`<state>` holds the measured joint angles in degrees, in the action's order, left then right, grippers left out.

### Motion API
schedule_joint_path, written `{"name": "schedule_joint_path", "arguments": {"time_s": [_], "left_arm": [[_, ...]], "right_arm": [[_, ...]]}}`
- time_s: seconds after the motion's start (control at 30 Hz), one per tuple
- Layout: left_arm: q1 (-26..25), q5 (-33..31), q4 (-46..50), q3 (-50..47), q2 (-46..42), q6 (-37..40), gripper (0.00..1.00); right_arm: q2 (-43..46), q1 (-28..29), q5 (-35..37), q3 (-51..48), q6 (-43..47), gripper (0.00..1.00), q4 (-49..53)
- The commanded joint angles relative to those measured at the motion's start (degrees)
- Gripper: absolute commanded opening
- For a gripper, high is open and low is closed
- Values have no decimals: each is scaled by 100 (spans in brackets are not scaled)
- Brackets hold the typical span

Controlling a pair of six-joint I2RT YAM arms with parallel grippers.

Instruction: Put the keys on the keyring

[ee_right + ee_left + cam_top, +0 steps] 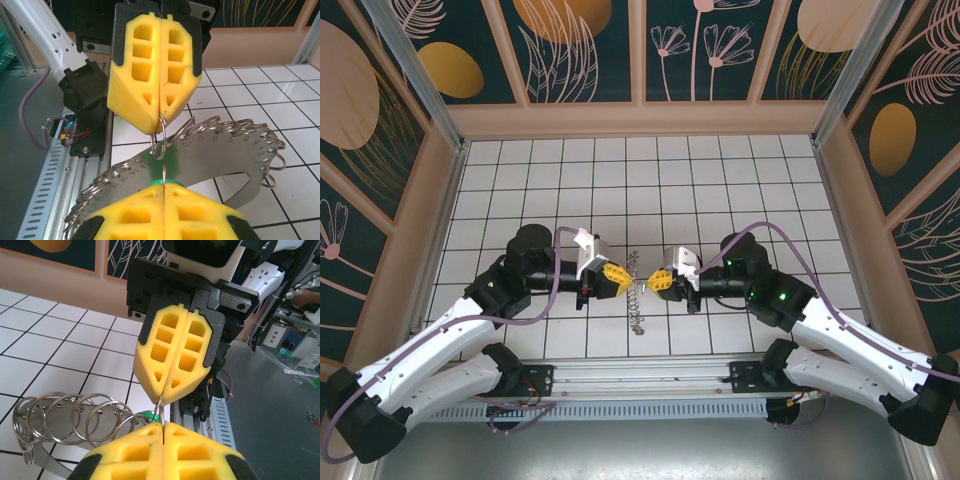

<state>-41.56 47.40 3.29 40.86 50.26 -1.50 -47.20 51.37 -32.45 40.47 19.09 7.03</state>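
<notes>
The keyring (638, 310) is a curved silvery plate (225, 150) fringed with several split rings (75, 415), standing on edge at mid-table between my two grippers. My left gripper (620, 278) is shut on one split ring (164, 133) that passes through a hole in the plate. It appears as the upper yellow jaws (160, 125) in the right wrist view. My right gripper (660, 282) faces it tip to tip, shut on the thin metal ring of the key. The key's green head (165, 182) peeks just past the right gripper's fingertips (180, 192). The green head (146, 415) also shows behind my left gripper (164, 426).
White tiled floor (720, 190) stretches behind the grippers, inside panelled cage walls (420, 230). An aluminium rail (640, 375) runs along the near edge below both arms. The two sets of fingertips nearly touch, with little room between them.
</notes>
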Motion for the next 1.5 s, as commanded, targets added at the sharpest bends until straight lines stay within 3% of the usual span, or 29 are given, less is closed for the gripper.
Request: {"name": "schedule_joint_path", "arguments": {"time_s": [0.0, 1.47], "left_arm": [[18, 135, -144, 131, 0, 114, 0], [20, 16, -5, 159, -95, 205, 0]], "right_arm": [[70, 42, -154, 83, -88, 0, -319], [29, 17, -372, 92, -213, 0, -247]]}}
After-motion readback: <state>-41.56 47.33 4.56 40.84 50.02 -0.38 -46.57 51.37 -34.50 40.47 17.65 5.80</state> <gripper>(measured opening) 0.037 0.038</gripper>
